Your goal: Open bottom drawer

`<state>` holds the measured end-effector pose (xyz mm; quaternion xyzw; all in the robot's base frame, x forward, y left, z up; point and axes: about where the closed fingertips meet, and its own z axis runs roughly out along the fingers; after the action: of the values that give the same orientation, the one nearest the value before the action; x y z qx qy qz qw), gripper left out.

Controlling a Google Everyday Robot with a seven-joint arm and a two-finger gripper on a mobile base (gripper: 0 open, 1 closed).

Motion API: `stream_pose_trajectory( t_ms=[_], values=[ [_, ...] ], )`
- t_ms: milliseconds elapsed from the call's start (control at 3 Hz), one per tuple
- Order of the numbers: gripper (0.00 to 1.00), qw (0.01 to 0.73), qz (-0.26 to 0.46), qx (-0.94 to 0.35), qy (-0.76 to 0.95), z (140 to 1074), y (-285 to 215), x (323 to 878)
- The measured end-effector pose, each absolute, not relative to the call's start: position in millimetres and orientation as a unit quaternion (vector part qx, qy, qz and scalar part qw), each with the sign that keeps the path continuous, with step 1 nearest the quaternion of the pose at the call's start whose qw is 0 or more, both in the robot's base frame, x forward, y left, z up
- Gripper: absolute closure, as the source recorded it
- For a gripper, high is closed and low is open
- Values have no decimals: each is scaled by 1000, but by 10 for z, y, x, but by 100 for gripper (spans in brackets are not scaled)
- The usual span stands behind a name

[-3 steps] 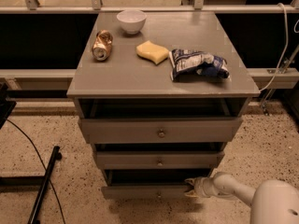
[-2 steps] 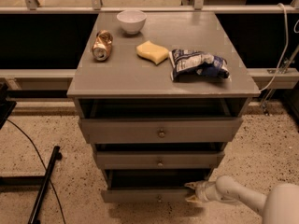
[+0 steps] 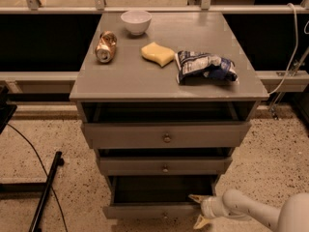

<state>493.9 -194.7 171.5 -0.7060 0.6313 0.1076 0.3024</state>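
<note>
Hovering below the front right corner of the desk (image 3: pixel 145 79), gripper (image 3: pixel 198 210), jaws apart around the right end of the partly open bottom drawer (image 3: pixel 152 210)

Grey three-drawer cabinet (image 3: pixel 145 83) seen from above. Its bottom drawer (image 3: pixel 154 210) stands pulled out. The gripper (image 3: pixel 197 210), jaws spread, sits at the drawer front's right end.

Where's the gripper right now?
Bottom right of the camera view: the gripper is at the right end of the front of the bottom drawer, which stands partly open, below the middle drawer.
</note>
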Motion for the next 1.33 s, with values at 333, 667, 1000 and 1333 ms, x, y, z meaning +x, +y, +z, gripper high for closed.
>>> stream_pose_trajectory(
  t_ms=[333,667,1000,1333],
  values=[
    [0,302,109,-706,631,1706,-1932,4931],
    [0,302,109,-706,631,1706,-1932,4931],
    [3,269,126,-704,645,1578,-1966,4789],
    [22,233,136,-701,660,1568,-1932,4552]
  ],
)
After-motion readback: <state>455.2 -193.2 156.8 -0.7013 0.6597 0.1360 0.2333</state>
